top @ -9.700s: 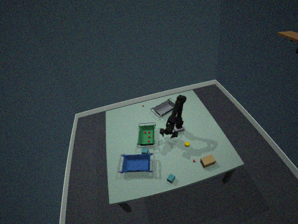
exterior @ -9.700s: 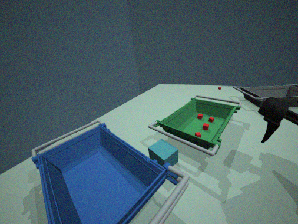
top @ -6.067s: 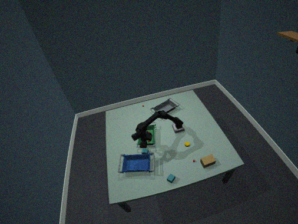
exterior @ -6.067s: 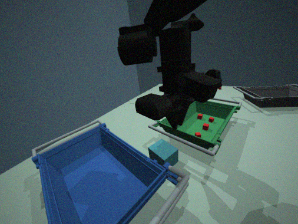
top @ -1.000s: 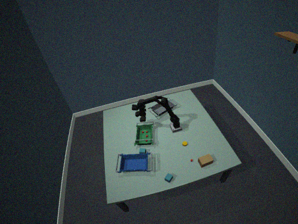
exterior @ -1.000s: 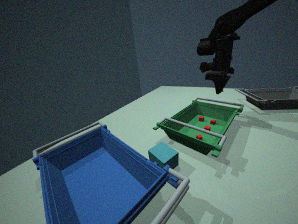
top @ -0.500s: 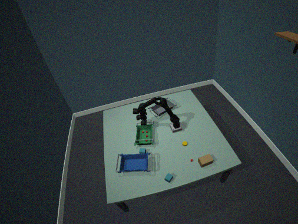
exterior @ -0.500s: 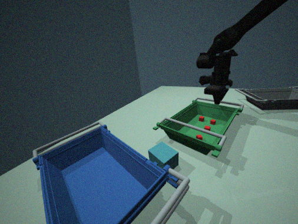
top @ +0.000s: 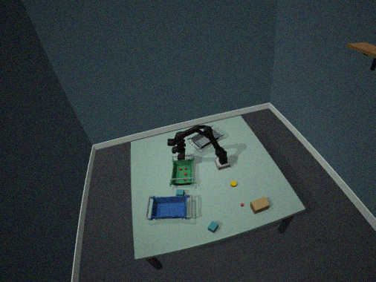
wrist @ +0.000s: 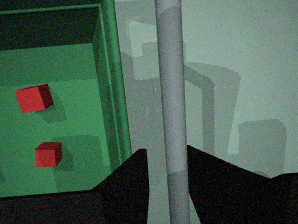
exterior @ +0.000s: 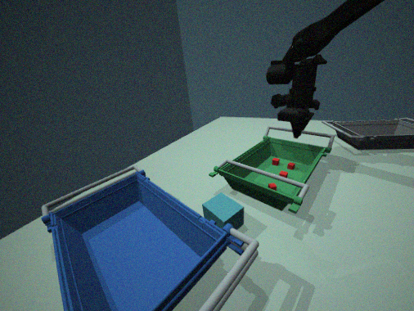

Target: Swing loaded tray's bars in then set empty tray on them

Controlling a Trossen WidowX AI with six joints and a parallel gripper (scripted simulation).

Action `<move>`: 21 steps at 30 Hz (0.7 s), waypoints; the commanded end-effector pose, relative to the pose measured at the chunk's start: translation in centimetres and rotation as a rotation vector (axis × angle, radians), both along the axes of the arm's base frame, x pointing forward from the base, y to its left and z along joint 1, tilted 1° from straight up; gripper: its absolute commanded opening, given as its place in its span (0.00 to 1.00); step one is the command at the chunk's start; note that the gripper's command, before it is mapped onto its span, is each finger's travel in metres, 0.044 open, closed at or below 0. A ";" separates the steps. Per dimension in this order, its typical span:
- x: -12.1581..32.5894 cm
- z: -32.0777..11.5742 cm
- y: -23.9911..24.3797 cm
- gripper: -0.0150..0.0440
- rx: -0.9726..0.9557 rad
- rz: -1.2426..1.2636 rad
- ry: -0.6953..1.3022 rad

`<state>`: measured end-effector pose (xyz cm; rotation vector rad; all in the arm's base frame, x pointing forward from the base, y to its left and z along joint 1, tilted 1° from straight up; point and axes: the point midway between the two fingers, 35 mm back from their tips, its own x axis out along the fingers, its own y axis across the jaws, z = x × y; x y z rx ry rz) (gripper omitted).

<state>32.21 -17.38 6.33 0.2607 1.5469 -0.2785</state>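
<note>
Black fingers make up your gripper [top: 180,158] [exterior: 296,136] [wrist: 163,155], and they stand slightly open with nothing grasped; a narrow gap shows between the tips. From your wrist view, the far bar [top: 189,156] [exterior: 282,129] [wrist: 172,90] runs through that gap, but you can't tell whether either finger touches it. The exterior view puts your fingertips over that end of the green tray [top: 174,172] [exterior: 254,188] [wrist: 116,90], the loaded one, standing on the table [top: 156,241] [exterior: 368,245] [wrist: 260,65]. Its far bar sits out beyond the rim, while the near bar [top: 182,179] [exterior: 266,173] is in across the top. Four red blocks [top: 186,174] [exterior: 283,174] [wrist: 48,155] lie spread over its floor.

Past the near end you have a teal block [top: 180,192] [exterior: 222,209], between the green tray and the blue tray [top: 169,217] [exterior: 184,200]. That blue one is empty, and its bars are out past its ends. Behind your arm [top: 214,142] [exterior: 323,34] is a dark grey tray [top: 202,145] [exterior: 380,142]. Across the table you'll find a yellow disc [top: 233,183] and a tan block [top: 259,205].
</note>
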 end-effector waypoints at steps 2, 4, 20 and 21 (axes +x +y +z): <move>1.0 0.3 2.2 0.40 0.019 0.013 -0.010; 1.2 0.2 3.0 0.40 0.020 0.013 -0.010; 2.1 2.1 4.8 0.40 0.021 0.013 -0.011; 2.1 2.6 4.8 0.40 0.021 0.013 -0.011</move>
